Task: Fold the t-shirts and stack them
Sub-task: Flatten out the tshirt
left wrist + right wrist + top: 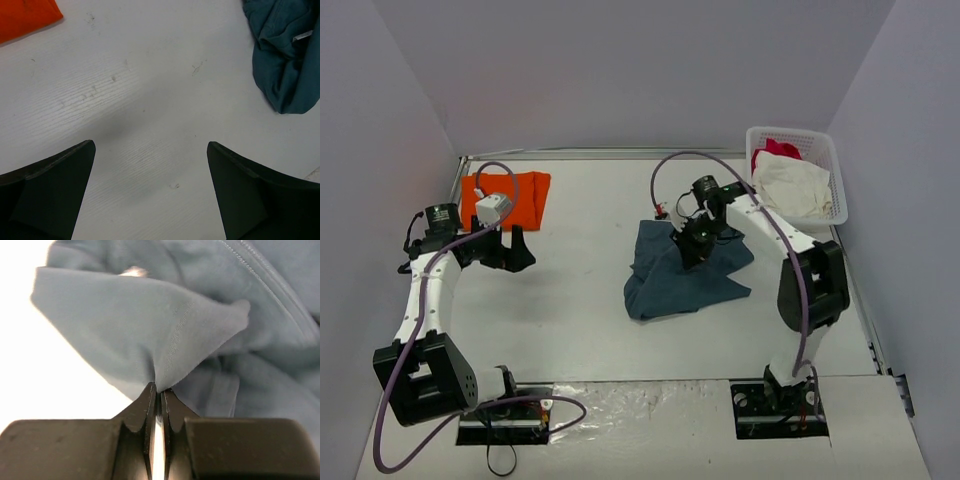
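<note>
First t-shirt (pixel 506 198) lies back left, second t-shirt (pixel 670 282) centre, basket (pixel 788 131) back right

A robot lab cell: bare grey walls (pixel 620 70) box in a white table (pixel 580 320) bearing bolted arms (pixel 420 297).

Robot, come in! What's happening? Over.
Right gripper shut on slate-blue t-shirt. Left gripper open, empty. Orange t-shirt lies flat, far left. Nothing in the way.

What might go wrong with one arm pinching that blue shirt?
The right end effector grips only a thin fold of the slate-blue t-shirt, so it may slip free. The shirt lies crumpled; pulling could bunch it. The left end effector is open over bare table, so nothing anchors the other side.
</note>
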Robot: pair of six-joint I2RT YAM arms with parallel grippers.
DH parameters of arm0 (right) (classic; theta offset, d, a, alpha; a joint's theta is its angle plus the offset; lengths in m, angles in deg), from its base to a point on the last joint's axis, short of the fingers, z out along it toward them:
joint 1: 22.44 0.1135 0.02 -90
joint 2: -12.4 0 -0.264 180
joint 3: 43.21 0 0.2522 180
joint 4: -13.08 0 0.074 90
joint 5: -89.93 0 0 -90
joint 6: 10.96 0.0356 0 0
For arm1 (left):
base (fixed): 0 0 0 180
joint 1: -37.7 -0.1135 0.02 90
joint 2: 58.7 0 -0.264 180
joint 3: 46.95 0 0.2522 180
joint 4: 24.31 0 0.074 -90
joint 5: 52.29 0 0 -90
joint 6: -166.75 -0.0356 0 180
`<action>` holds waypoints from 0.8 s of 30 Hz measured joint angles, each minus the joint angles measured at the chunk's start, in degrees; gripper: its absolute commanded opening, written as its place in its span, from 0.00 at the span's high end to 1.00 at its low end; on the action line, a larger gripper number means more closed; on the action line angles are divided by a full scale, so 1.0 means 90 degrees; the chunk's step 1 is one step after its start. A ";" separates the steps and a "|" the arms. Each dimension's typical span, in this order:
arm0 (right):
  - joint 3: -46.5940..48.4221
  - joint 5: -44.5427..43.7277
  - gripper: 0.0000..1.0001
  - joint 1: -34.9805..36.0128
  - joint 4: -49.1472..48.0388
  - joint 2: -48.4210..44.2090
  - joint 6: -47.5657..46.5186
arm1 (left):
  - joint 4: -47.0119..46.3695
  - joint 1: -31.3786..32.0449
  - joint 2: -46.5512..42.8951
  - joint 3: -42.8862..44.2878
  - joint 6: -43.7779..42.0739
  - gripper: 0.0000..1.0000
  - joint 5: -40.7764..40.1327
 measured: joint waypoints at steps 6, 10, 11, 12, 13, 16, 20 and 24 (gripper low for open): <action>-0.0010 0.0165 1.00 0.0032 0.0804 -0.2642 -0.0039 | 0.0010 0.0036 -0.0029 0.0041 0.0000 0.06 0.0058; -0.0423 0.0024 1.00 0.0032 0.1078 -0.4510 -0.0024 | 0.0061 0.0340 -0.0034 0.0134 -0.0002 0.06 0.0022; -0.0658 -0.0090 1.00 0.0032 0.1178 -0.4930 -0.0005 | 0.0107 0.0495 -0.0019 0.0192 -0.0005 0.06 -0.0022; -0.0845 -0.0197 1.00 0.0034 0.1314 -0.5212 0.0010 | 0.0134 0.0651 0.0007 0.0253 -0.0012 0.06 -0.0068; -0.1039 -0.0306 1.00 0.0034 0.1411 -0.5413 0.0022 | 0.0182 0.0848 0.0051 0.0335 -0.0034 0.06 -0.0136; -0.1678 -0.0789 1.00 0.0015 0.1600 -0.5617 0.0112 | 0.0301 0.1423 0.0330 0.0656 -0.0146 0.06 -0.0277; -0.1931 -0.1273 1.00 -0.0044 0.1683 -0.5566 0.0216 | 0.0610 0.2113 0.0879 0.1171 -0.0325 0.06 -0.0379; -0.1928 -0.1501 1.00 -0.0148 0.1690 -0.5770 0.0304 | 0.0903 0.2781 0.1722 0.2004 -0.0430 0.06 -0.0374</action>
